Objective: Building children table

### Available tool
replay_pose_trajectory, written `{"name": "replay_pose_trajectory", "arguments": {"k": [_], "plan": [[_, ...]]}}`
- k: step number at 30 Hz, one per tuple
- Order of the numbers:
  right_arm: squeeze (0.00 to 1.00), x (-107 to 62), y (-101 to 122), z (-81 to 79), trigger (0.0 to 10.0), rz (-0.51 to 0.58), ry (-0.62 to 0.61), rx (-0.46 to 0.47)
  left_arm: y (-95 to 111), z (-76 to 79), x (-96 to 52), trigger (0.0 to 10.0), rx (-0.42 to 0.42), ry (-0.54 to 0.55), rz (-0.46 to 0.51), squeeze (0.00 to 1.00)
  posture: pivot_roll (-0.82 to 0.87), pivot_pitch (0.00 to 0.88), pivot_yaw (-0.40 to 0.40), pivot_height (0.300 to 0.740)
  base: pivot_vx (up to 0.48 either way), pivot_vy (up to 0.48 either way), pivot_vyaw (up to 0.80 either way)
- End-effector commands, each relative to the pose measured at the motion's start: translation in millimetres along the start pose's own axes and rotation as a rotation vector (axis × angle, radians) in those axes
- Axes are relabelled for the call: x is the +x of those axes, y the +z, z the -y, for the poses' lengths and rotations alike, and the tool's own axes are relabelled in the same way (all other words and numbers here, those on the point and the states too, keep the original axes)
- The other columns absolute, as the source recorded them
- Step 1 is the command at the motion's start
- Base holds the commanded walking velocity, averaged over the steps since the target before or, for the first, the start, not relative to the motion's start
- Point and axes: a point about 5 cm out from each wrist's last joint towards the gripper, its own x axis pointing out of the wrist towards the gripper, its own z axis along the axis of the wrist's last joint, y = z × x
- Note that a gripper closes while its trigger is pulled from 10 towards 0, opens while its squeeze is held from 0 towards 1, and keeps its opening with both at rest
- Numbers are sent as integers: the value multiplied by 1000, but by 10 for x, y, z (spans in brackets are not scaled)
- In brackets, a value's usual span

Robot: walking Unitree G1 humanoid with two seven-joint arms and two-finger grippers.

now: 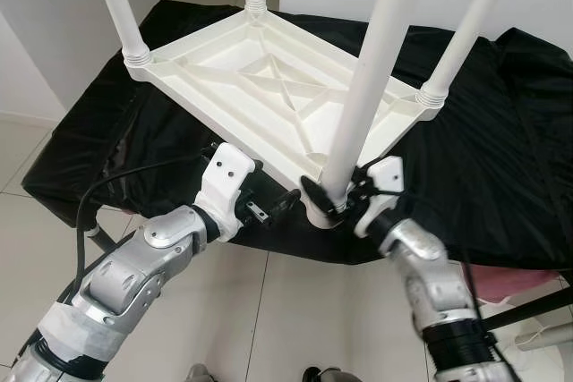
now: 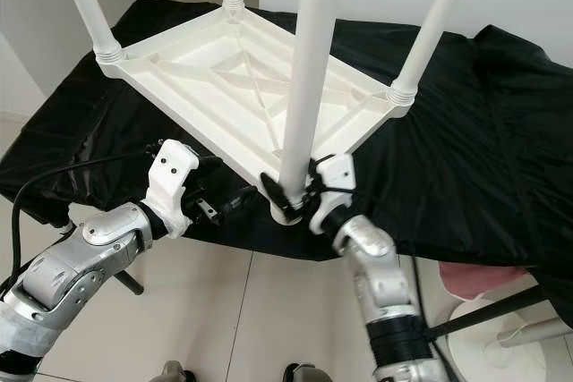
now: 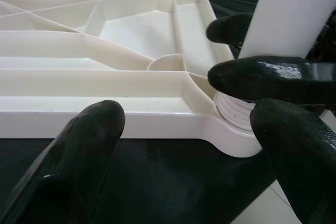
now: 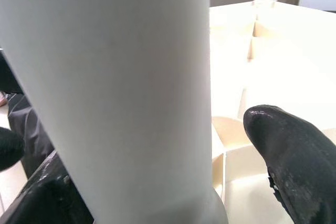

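Table top (image 1: 269, 87) upside down on black cloth (image 1: 501, 158). Right gripper (image 1: 336, 199) open around near leg (image 1: 367, 87) at 5 o'clock corner; left gripper (image 1: 269, 210) spread wide at 7 o'clock.

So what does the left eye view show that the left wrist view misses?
The left eye view takes in the whole upturned white table top on the black cloth, four upright legs, the tiled floor, and both arms: the left claw open beside the table's near edge, the right claw open around the nearest leg.

The left wrist view adds close detail: the ribbed threaded base where that leg enters its corner socket.

Both show the table's underside ribs, the nearest leg, and the right claw's black fingers around it.
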Motion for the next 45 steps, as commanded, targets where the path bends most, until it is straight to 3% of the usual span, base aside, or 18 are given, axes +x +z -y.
{"name": "replay_pose_trajectory", "arguments": {"k": [1,6,13,17,18,22,23,24,35,36,37,43,45], "plan": [[0,-36,-3,69,10000,-13,-7,0,-24,222,-48,10000,0,-334,-19,0,55,134,-25,740,0,0,0],[0,-76,-3,189,10000,-30,-32,-24,-41,260,-82,10000,-3,-351,-25,0,58,129,-30,740,0,0,0],[0,-53,37,176,10000,-21,4,-23,-45,277,-102,10000,-11,-364,-31,0,63,122,-29,740,0,0,0],[0,10,91,104,10000,-11,100,-23,-44,310,-105,10000,-19,-387,-35,0,62,115,-24,740,0,0,0],[0,14,89,115,8667,-14,109,-24,-44,315,-106,10000,-17,-390,-37,0,63,115,-25,740,0,0,0],[0,12,80,142,8667,-19,108,-24,-44,318,-109,10000,-15,-392,-38,0,63,115,-25,740,0,0,0],[0,6,67,161,3020,-25,98,-23,-44,316,-110,10000,-15,-390,-39,0,66,113,-26,740,0,0,0],[0,-6,55,178,0,-31,89,-22,-44,311,-111,10000,-14,-386,-39,0,66,113,-26,740,0,0,0],[0,-120,-38,209,0,-62,2,8,-32,272,-97,10000,-19,-355,-32,0,56,119,-26,740,0,0,0],[0,-122,-42,209,1529,-65,-4,9,-32,269,-95,10000,-17,-353,-31,0,56,119,-26,740,0,0,0],[0,-123,-43,213,10000,-65,-37,14,-30,263,-91,10000,-17,-349,-31,0,56,120,-26,740,0,0,0],[0,-107,-37,215,10000,-70,-109,5,-28,261,-94,10000,-18,-347,-31,0,57,121,-25,740,0,0,0],[0,-84,-41,244,10000,-81,-264,15,-31,262,-100,10000,-21,-346,-32,0,58,125,-26,740,0,0,0]]}}
